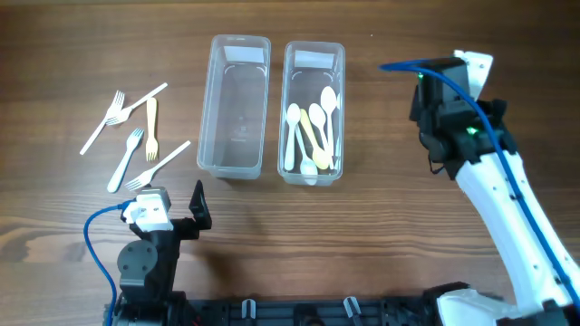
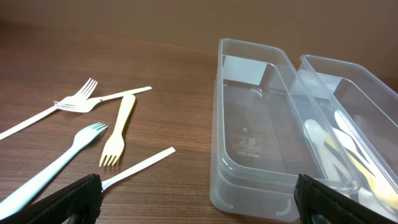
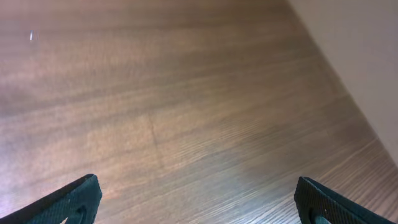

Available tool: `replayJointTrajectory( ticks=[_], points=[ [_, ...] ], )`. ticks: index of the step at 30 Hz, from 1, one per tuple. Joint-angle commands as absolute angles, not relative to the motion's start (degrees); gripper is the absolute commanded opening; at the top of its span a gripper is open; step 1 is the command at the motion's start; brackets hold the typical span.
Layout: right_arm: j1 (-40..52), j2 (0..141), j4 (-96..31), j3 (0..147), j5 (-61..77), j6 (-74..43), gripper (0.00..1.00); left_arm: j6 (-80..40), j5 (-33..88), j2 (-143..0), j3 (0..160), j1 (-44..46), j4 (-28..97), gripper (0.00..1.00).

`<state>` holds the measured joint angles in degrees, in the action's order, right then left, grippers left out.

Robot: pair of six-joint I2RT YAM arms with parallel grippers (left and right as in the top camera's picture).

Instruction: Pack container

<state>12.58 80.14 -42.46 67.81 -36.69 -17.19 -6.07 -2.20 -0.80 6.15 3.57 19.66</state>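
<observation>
The brown wooden table (image 1: 362,235) shows fine lengthwise grain under a smooth finish with a soft sheen. The clear rectangular plastic container on the left (image 1: 237,109) and its twin on the right (image 1: 313,72) are glossy, with highlights along their rims. The white and pale yellow plastic forks (image 1: 151,127) at the upper left look smooth and semi-matt, as do the white and yellow plastic spoons (image 1: 317,127). The right arm's white shell (image 1: 489,199) is smooth, shiny plastic.

No readable text.
Embossed marks on the floor of the empty container (image 2: 249,144) are too faint to read.
</observation>
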Motion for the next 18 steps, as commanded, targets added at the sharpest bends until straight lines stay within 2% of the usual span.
replayJointTrajectory(
  ticks=[1,6,18],
  points=[
    [12.5,83.7,-42.5,68.0,-26.7,-16.5,1.00,-5.6,-1.5,-0.4,6.0,3.2,19.5,1.00],
    [12.5,86.8,-42.5,68.0,-15.9,-16.5,1.00,-5.6,-1.5,-0.4,6.0,3.2,19.5,1.00],
    [12.5,86.8,-42.4,68.0,-16.0,-16.5,1.00,-5.6,-1.5,-0.4,6.0,3.2,19.5,1.00]
  ],
)
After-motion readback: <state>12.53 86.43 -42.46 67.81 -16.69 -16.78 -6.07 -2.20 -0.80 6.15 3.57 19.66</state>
